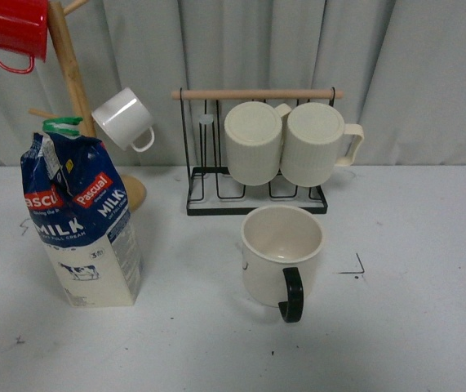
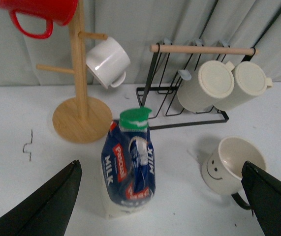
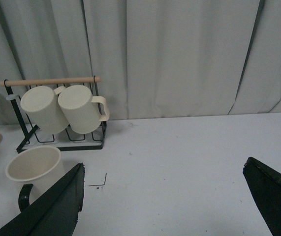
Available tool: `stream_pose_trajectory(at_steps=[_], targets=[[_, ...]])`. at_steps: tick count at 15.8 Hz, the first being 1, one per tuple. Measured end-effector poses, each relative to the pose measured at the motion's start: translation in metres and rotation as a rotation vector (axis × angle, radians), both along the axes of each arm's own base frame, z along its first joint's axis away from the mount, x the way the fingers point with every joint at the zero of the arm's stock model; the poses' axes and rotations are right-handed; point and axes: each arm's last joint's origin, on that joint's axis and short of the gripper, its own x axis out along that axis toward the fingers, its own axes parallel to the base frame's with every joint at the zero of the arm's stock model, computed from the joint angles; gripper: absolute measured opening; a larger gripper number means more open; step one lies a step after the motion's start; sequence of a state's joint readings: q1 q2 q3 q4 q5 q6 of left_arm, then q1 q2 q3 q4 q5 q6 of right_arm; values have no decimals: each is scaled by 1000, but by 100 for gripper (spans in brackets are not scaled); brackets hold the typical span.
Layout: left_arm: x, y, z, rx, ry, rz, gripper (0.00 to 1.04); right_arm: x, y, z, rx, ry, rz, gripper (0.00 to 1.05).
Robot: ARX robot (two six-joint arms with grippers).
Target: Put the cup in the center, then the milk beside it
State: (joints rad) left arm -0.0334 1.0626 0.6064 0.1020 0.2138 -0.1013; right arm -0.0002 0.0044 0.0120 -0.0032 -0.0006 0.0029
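Both grippers are spread wide and hold nothing: the left gripper [image 2: 160,171] frames the milk [image 2: 129,164] without touching it, and the right gripper [image 3: 165,167] has only bare table [image 3: 189,162] between its fingers. In the front view the cup [image 1: 281,253] stands upright near the table's middle, its black handle toward the camera. The milk stands upright well to the cup's left. Behind the cup is a wire rack [image 1: 257,200] with two ribbed mugs [image 1: 253,143]. Behind the milk a wooden mug tree [image 1: 69,65] carries a white cup [image 1: 124,118] and a red mug [image 1: 12,28].
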Motion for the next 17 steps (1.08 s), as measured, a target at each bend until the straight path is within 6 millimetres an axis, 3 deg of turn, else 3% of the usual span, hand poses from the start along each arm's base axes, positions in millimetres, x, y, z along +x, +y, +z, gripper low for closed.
stream_pose_trajectory(at_steps=[2, 4, 11, 17], targets=[[20, -6, -2, 20, 16, -37, 98, 0, 0, 0, 0, 0, 0, 98], [32, -16, -17, 74, 39, -66, 98, 0, 0, 0, 0, 0, 0, 98], [60, -30, -46, 197, 86, 2, 98, 0, 0, 0, 0, 0, 0, 98], [78, -26, -60, 233, 103, 80, 98, 0, 0, 0, 0, 0, 0, 98]])
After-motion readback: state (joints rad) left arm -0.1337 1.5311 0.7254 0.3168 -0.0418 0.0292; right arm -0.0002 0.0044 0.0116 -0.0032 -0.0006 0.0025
